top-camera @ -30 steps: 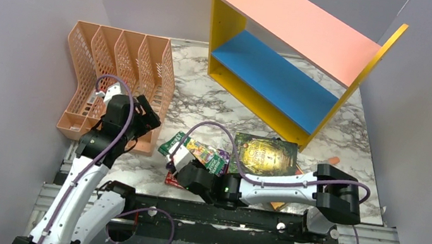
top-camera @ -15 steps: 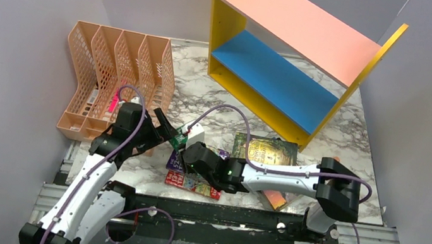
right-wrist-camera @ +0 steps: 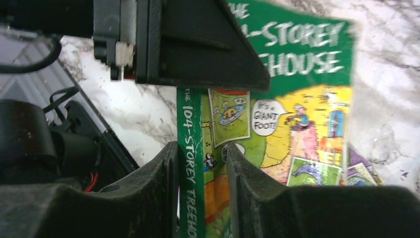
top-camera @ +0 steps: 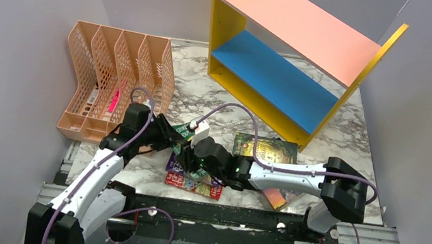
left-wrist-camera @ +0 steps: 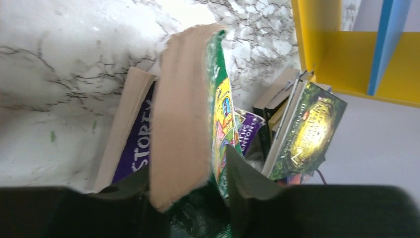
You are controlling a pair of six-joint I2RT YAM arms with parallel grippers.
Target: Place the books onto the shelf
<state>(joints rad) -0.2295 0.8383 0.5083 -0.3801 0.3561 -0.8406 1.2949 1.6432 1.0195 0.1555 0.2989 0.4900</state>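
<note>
A green "Treehouse" book [top-camera: 182, 130] stands on edge above the pile, and both grippers hold it. My right gripper [right-wrist-camera: 200, 148] is shut on its spine, with the cover [right-wrist-camera: 297, 74] spreading beyond. My left gripper [left-wrist-camera: 185, 163] is shut across its page block and green cover [left-wrist-camera: 218, 99]. In the top view the left gripper [top-camera: 173, 141] and the right gripper [top-camera: 195, 154] meet at the book. A purple book [left-wrist-camera: 133, 144], a red book [top-camera: 192, 184] and a dark green-gold book [top-camera: 264, 148] lie on the marble. The shelf [top-camera: 284, 74] stands at the far right.
A peach mesh file rack [top-camera: 111, 75] stands at the far left, close to the left arm, with a pink item [top-camera: 114, 100] in one slot. A mustard book corner [top-camera: 276, 199] pokes out under the right arm. Grey walls close both sides.
The left arm swung right from the rack to the pile. Its jaws closed on the green book, which the right gripper had lifted off the pile and tipped on edge.
</note>
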